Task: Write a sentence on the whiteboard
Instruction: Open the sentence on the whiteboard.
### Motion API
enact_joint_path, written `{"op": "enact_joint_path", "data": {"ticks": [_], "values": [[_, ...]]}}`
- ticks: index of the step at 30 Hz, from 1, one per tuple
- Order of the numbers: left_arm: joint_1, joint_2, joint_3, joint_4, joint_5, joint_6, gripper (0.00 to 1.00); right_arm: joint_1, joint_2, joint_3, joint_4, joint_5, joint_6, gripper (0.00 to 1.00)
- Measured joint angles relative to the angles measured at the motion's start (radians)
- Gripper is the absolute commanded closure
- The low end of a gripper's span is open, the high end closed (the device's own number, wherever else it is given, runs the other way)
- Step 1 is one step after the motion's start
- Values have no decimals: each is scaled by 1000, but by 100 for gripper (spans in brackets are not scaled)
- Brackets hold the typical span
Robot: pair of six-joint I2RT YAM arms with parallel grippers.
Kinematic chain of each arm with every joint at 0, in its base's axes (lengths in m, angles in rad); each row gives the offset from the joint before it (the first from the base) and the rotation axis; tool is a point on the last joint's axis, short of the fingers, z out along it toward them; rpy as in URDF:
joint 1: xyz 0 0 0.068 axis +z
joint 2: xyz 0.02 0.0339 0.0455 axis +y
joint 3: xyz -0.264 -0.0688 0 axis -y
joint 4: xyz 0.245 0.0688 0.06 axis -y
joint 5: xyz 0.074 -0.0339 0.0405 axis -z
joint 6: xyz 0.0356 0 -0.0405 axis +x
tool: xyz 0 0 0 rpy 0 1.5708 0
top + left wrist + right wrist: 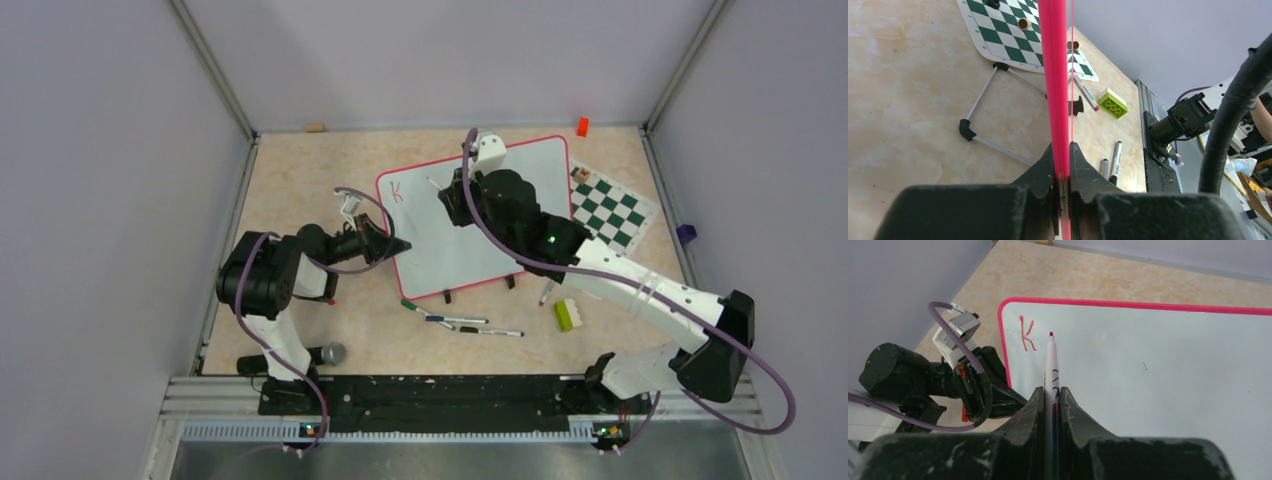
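Note:
The whiteboard (445, 250) stands tilted on its black clip feet in the middle of the table. Its pink frame (1055, 75) runs between the jaws of my left gripper (1062, 155), which is shut on the board's left edge (392, 245). Of the sentence, only a red "K" (1027, 333) shows, at the board's upper left corner (397, 192). My right gripper (1050, 392) is shut on a white marker (1051, 365). The marker's red tip (1051, 334) points at the board just right of the "K". Whether the tip touches the board I cannot tell.
A green-and-white chess mat (610, 208) lies right of the board. A lime brick (567, 315) and loose markers (460, 322) lie in front of it. An orange block (582, 126) and a wooden block (316, 127) sit by the back wall, and a black microphone with a grey head (333, 352) by the left arm's base.

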Motion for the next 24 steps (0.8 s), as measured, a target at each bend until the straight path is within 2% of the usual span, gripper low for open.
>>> {"op": "enact_joint_path", "data": {"ticks": [11,17,24], "values": [[-12,0,-2,6,-15,0,100,-11,69,168,-92,-83,-117,100],[-18,0,-6,14,-26,-2,100,-16,140,180,-104,-86,-174,100],[-21,-2,-6,14,-27,-2,100,-23,152,178,-92,-66,-200,100]]}}
